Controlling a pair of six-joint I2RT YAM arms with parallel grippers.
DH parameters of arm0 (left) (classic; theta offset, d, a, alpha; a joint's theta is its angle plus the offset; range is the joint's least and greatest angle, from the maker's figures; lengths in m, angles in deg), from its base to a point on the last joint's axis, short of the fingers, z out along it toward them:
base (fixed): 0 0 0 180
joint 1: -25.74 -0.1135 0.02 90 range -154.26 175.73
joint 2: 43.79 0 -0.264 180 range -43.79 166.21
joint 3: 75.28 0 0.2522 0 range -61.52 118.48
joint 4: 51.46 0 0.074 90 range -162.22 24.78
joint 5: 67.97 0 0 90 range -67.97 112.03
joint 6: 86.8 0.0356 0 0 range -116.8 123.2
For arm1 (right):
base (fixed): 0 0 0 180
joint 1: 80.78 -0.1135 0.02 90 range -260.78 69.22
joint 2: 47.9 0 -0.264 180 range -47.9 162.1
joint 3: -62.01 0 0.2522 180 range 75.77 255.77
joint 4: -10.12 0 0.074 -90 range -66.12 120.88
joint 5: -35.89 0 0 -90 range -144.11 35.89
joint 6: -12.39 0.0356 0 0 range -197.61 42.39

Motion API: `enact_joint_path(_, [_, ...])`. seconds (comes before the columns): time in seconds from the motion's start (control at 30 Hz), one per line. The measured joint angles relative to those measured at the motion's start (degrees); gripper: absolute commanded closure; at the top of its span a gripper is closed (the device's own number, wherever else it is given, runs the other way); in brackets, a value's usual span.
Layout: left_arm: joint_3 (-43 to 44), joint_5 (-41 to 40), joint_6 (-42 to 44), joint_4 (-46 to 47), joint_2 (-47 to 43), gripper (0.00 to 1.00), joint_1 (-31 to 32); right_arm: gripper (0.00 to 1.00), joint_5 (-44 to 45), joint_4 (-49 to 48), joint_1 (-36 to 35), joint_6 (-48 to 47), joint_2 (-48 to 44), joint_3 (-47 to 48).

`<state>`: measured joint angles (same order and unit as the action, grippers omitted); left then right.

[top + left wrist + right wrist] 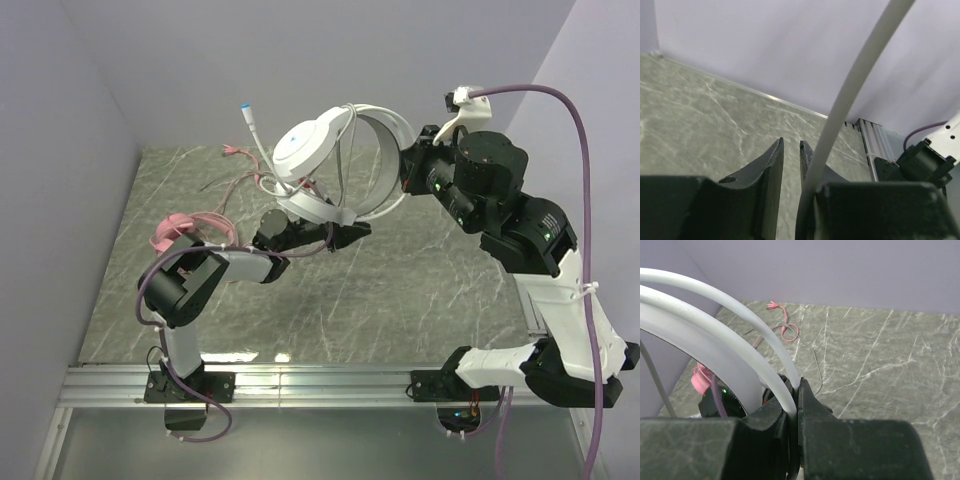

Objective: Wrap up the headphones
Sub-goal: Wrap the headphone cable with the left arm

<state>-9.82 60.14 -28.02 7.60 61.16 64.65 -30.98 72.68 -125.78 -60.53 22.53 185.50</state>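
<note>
Right pincer (797,386) is clenched hard on the headband (700,335) of the white headset (310,145), and I'm holding it up in the air, upper middle of the overhead view, one round cup turned to the camera. My left pincer (790,152) hangs just beneath it, jaws a narrow slit apart at the tips. A white band (847,95) runs down along one finger, and I cannot tell whether I grip it. The pink headset (172,228) lies on the surface (430,280) at the left, behind my left arm. Its pink cord (235,152) trails toward the upper left.
</note>
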Motion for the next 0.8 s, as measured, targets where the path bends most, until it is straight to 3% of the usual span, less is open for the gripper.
enact_joint_path(0.5, [-8.5, -2.1, -3.0, 1.3, 2.9, 0.78, 2.5, 1.0, 8.1, -1.7, 0.0, 0.0, 1.0, 3.5])
enact_joint_path(0.7, [-13.6, -4.2, -2.3, 1.4, -0.3, 0.86, 7.7, 1.0, 12.0, -3.3, 0.5, 0.1, -0.5, 2.1])
enact_joint_path(0.8, [-15.9, -5.0, -2.1, 1.8, -1.6, 0.95, 9.8, 1.0, 13.2, -4.3, 1.0, 0.3, -0.9, 1.0])
